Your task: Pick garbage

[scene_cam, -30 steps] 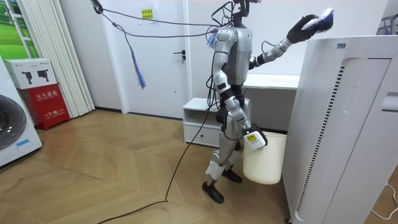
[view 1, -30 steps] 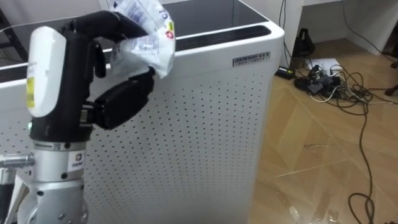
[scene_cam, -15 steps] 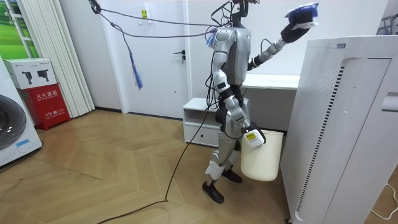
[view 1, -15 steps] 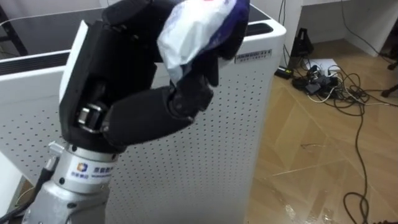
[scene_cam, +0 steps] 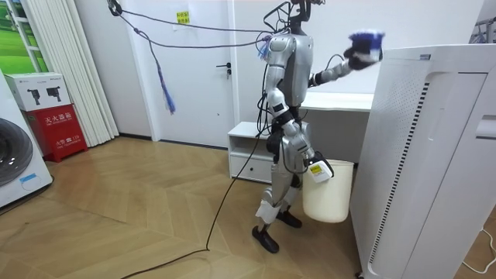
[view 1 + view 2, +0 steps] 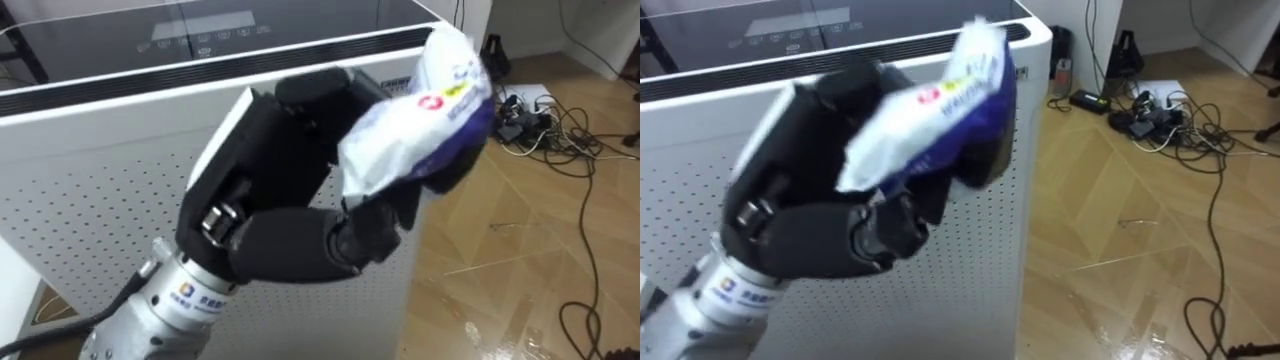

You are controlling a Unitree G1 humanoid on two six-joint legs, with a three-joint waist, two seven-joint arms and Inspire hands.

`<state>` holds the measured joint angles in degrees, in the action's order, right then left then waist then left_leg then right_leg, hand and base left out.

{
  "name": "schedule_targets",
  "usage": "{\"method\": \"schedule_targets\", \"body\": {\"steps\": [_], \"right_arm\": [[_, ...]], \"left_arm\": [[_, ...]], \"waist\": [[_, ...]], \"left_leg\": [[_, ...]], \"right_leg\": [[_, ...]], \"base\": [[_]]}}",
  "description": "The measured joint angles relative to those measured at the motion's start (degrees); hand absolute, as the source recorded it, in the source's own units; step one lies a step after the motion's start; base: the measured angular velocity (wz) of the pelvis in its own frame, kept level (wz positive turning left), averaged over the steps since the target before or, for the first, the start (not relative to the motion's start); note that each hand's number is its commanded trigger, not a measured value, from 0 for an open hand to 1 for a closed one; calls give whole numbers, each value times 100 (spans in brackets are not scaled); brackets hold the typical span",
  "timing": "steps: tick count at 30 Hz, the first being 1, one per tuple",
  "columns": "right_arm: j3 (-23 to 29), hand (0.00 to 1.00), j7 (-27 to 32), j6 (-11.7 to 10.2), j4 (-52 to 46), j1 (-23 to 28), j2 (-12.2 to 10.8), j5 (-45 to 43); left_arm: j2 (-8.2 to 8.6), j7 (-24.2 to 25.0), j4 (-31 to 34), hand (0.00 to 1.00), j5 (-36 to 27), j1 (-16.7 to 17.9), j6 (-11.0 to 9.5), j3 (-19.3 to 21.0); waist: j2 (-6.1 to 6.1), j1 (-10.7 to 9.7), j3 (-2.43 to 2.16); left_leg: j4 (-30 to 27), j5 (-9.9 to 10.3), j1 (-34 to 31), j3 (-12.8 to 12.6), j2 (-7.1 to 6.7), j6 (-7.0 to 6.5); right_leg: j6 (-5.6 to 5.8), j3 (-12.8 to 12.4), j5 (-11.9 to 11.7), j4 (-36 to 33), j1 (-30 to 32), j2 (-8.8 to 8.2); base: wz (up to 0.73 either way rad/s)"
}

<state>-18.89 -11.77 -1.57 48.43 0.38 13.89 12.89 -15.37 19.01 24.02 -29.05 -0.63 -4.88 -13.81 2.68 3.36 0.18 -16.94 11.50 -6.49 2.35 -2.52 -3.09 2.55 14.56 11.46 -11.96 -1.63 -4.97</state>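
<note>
Room: wooden plank floor [image 6: 520, 265] with a tangle of dark cables [image 6: 560, 130]; tall white perforated metal cabinet [image 6: 100, 200] close in front.
Stance: upright beside the cabinet, left arm held high near its top edge.
Garbage: crumpled white-and-blue plastic wrapper [image 6: 420, 130], puffed and creased, with small red and yellow marks; in the air before the cabinet's upper corner.
Left hand [image 6: 290, 170]: black, clamped round the wrapper, thumb beneath.
Right hand [image 5: 314, 170]: low, at the rim of a cream plastic bin [image 5: 325, 203]; gripping it.
</note>
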Motion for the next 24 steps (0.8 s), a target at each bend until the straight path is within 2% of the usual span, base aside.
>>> {"method": "schedule_targets", "body": {"steps": [5, 6, 8, 10, 13, 17, 20, 24], "right_arm": [[-2, 100, 36, 9, 72, -291, -48, 2], [-1, 100, 46, 10, 103, -400, -47, 0], [-4, 100, 65, 4, 281, -596, -67, 4], [-4, 100, 38, 3, 601, -925, -71, 13], [-13, 100, 61, -9, 704, -1175, -71, 25], [-27, 100, 118, -24, 705, -1231, -61, 30], [-79, 100, 189, -43, 722, -1259, -65, 38], [-248, 100, 251, -45, 835, -1263, -68, 52]], "left_arm": [[-22, 138, -1147, 100, 445, 190, 58, -19], [-3, 135, -1413, 100, 596, 190, 61, -80], [38, 126, -1781, 100, 946, 165, 60, -223], [66, 97, -2321, 100, 1496, 156, 59, -411], [76, 12, -2897, 100, 1938, 133, 60, -571], [66, -69, -3352, 100, 2172, 155, 61, -765], [145, -123, -3607, 100, 2384, 75, 7, -872], [188, -144, -4462, 100, 2436, -95, -49, -1034]], "waist": [[-28, 7, 46], [-7, -17, 82], [-4, -41, 99], [0, -4, 138], [5, 12, 153], [-15, 15, 171], [-22, 17, 177], [-28, 18, 181]], "left_leg": [[-127, -25, -307, 31, 13, 17], [-197, -25, -433, 92, 1, 17], [-249, -39, -627, 141, -12, 15], [-279, -66, -847, 140, -10, 15], [-290, -123, -1156, 152, -12, 18], [-289, -131, -1336, 148, -7, 16], [-284, -173, -1543, 138, -19, 2], [-274, -176, -1595, 87, -16, 1]], "right_leg": [[-32, 17, 17, -114, 326, 0], [-40, 93, 12, -114, 394, -3], [-52, 151, 4, -119, 534, -5], [-57, 140, 1, -196, 776, -10], [-68, 120, -6, -326, 1144, -26], [-76, 123, 2, -435, 1390, -59], [-79, 128, 6, -585, 1667, -94], [-79, 133, 6, -592, 1736, -97]], "base": [[5], [24], [19], [0], [1], [-2], [-1], [-4]]}}
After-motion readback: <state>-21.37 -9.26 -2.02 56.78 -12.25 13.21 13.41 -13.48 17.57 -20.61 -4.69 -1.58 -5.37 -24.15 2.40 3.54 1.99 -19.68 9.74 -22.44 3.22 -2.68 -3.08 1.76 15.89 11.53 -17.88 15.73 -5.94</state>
